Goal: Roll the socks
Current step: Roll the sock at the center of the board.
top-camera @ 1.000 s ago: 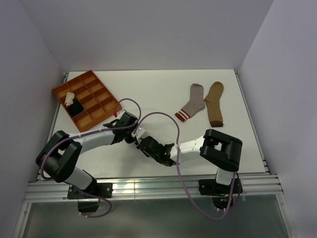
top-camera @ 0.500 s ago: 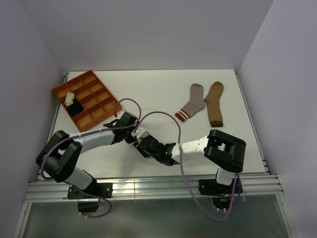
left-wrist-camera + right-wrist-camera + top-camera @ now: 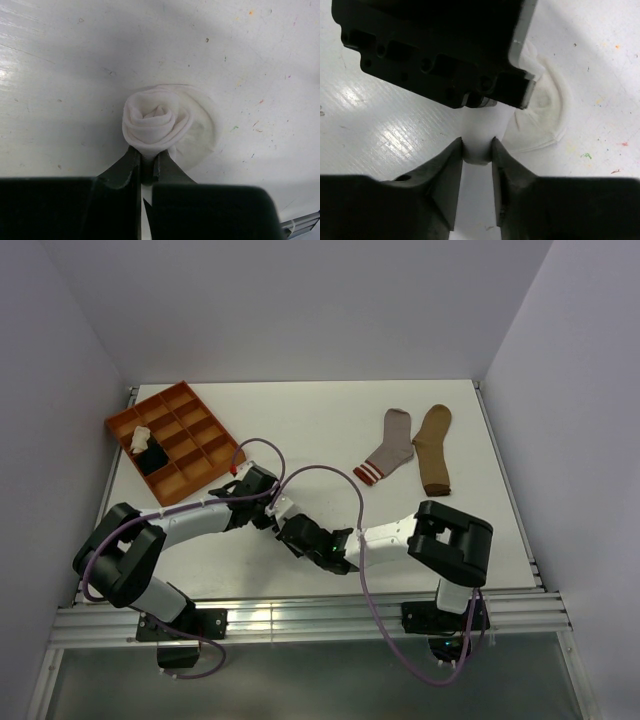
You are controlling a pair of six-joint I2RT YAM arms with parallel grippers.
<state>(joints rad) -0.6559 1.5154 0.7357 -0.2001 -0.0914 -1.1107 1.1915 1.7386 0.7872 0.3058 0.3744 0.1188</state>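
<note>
Left gripper (image 3: 147,155) pinching rolled white sock (image 3: 160,122), spiral end toward its camera, right gripper (image 3: 477,146) closing on it

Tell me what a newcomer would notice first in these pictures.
First, the white sock, wound into a rosette-like roll near the table's front middle. The left gripper pinches its edge and the right gripper is closing on a fold of it. Next come the grey sock and tan sock, lying flat side by side at far right, and the orange tray at far left.
</note>
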